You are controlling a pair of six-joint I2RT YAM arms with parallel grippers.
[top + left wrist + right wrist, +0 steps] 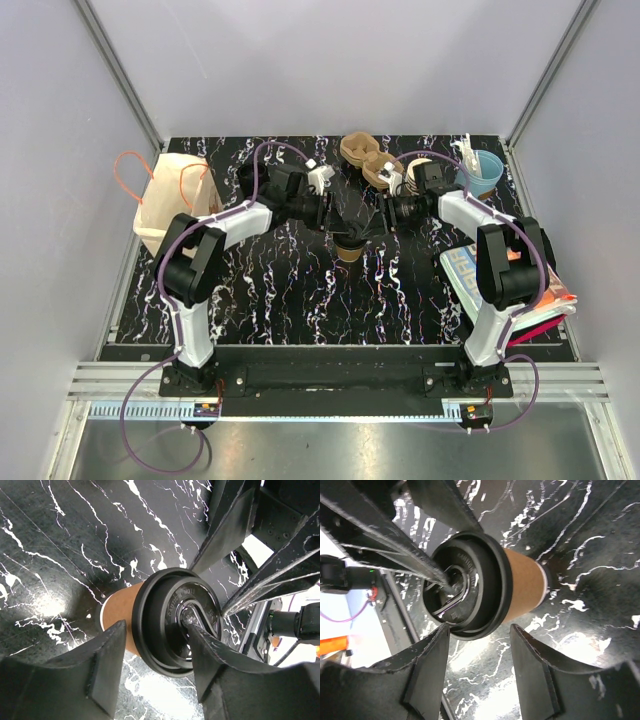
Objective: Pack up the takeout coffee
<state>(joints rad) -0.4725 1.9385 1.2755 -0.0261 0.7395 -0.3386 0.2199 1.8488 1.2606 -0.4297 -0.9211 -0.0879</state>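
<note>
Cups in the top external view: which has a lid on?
The small tan paper cup at the middle of the black marbled table: it alone wears a round black plastic lid. The nested tan cups and light blue cup behind show none.

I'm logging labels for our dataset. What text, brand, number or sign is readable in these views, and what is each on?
"CAUTION HOT": raised letters on the black lid of the tan cup, left wrist view.
The same raised lettering in the right wrist view: too blurred to read.
Print on the blue-printed sheets at the right of the top view: too small to read.
No other text is legible.
</note>
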